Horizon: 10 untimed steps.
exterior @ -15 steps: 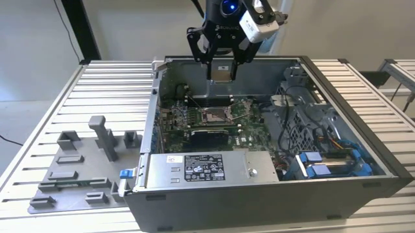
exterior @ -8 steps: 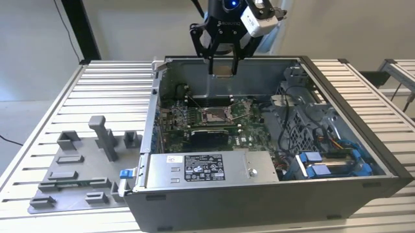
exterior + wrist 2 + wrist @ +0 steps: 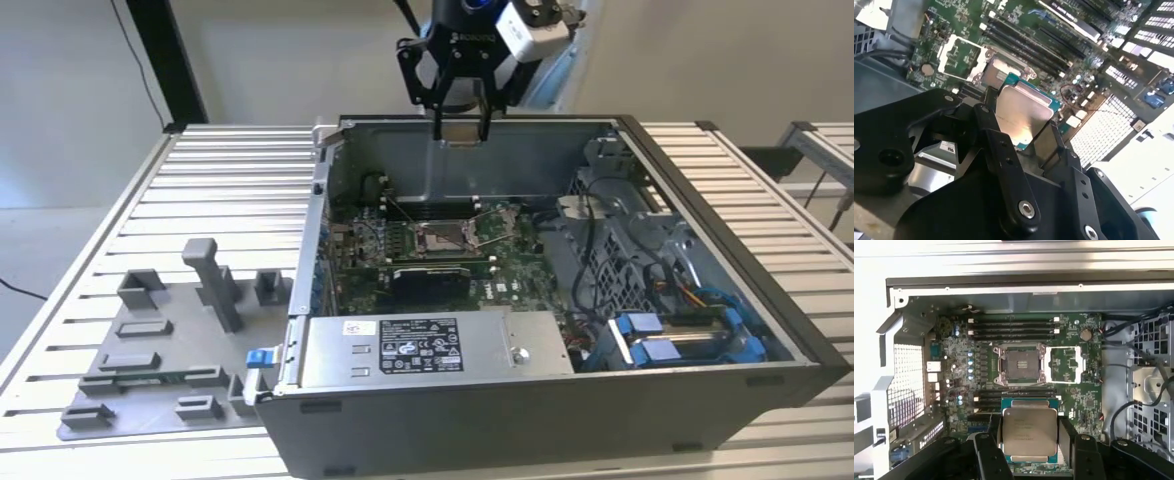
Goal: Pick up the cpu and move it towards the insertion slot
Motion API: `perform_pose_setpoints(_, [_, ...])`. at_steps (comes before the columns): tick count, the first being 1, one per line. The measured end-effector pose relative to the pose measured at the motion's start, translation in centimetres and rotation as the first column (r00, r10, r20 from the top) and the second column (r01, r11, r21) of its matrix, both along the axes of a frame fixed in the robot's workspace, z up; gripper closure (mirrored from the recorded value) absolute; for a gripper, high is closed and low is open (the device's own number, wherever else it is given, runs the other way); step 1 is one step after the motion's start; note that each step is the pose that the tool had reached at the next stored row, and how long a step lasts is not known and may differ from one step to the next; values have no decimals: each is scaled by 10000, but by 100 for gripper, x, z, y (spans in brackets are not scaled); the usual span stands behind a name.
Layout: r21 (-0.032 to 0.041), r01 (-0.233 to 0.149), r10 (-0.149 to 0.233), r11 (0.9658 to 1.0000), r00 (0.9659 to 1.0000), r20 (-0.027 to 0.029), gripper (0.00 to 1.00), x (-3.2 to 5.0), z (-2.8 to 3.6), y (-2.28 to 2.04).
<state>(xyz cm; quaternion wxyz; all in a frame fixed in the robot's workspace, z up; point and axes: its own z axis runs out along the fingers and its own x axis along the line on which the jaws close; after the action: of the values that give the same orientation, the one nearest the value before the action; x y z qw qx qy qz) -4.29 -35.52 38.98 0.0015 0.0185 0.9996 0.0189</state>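
Black end effector [image 3: 1029,440] clamped on square silvery cpu [image 3: 1029,432], above metal-framed insertion slot [image 3: 1021,365], green motherboard [image 3: 954,360]

The cpu [image 3: 1029,432], silvery top with a teal edge, sits flat and raised above the open, metal-framed slot [image 3: 1020,364] with its brownish centre.

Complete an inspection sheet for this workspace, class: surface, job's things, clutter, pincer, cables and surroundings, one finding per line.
Surface: slatted metal table, carrying an open computer case.
Job's things: cpu held in the air above the motherboard; insertion slot open, with nothing in it.
Clutter: grey fixture plate with blocks beside the case, at the exterior view's left.
Pincer: pincer shut on the cpu's edges, high over the motherboard.
Cables: bundled wires inside the case, away from the slot.
Surroundings: pale wall; second table.
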Motion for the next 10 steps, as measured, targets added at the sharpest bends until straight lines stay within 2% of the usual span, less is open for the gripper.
perform_pose_setpoints(4, [-7, 0, 0, 10000, 10000, 6, 100, 14, -3, 136])
perform_pose_setpoints(10, [-21, 0, 0, 10000, 10000, 10, 100, 28, -8, 292])
